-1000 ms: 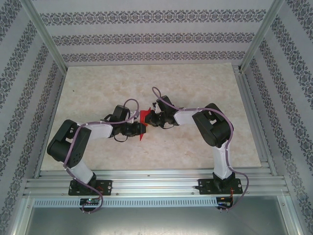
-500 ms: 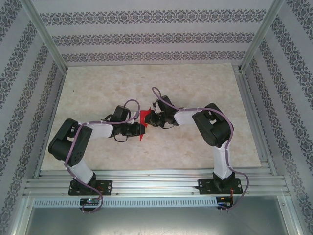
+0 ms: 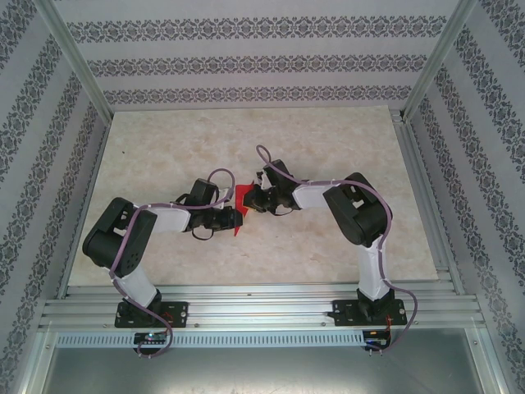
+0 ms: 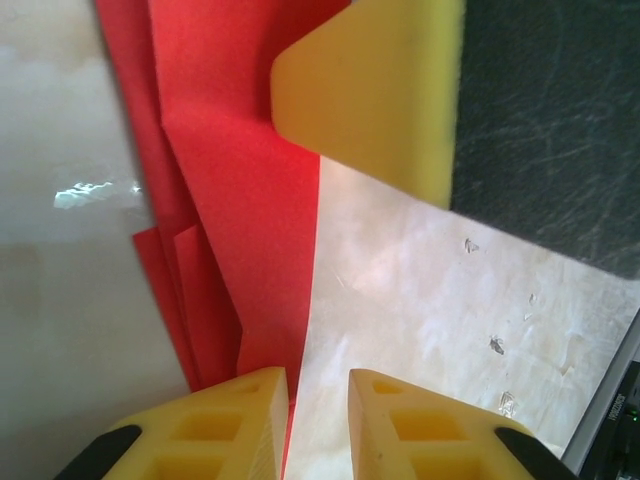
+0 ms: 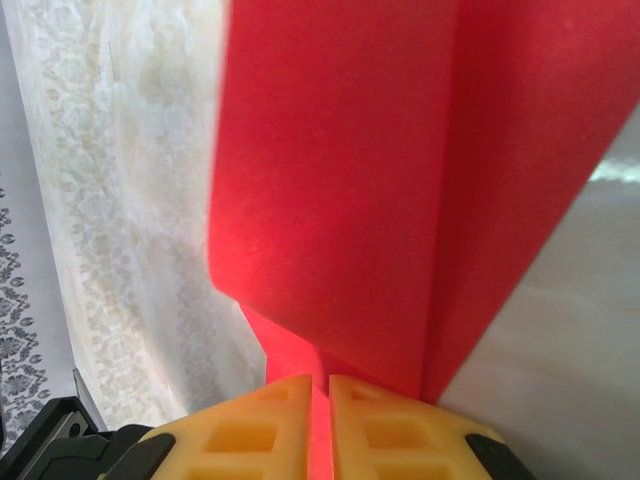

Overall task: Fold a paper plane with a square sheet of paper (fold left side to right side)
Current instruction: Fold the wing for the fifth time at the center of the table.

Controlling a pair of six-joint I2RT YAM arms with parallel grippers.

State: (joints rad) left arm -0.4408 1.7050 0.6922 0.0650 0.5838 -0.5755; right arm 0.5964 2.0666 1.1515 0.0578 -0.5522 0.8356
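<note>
1. Pinches the paper plane (image 5: 340,200) at its narrow end with the right pincer (image 5: 320,395), fingers all but meeting on the red sheet. Probably serves as the anchor, so the stacked folds cannot slide apart.
2. Shows the left pincer (image 4: 318,420) narrow but not clamped: a slim gap between its yellow fingers, with the paper's long edge running down into that gap close beside one finger. Looks placed to nip that edge; cannot tell whether the paper touches a pad.
3. Puts the plane near the middle of the table (image 3: 328,139), between the two wrists and partly covered by both from above.
4. Fans upward from the right-hand grip as two broad flaps meeting at a crease, which suggests one wing raised off the surface rather than pressed flat.
5. Reveals several overlapped red layers along the left pincer's side, so reads as mid-fold rather than a fresh square.
6. Calls next, by judgement, for a firm right-hand hold while the left takes its edge and carries it across to the right side.
7. Risks a slipped edge, a skewed crease or a crumpled flap, given such thin paper.
</note>
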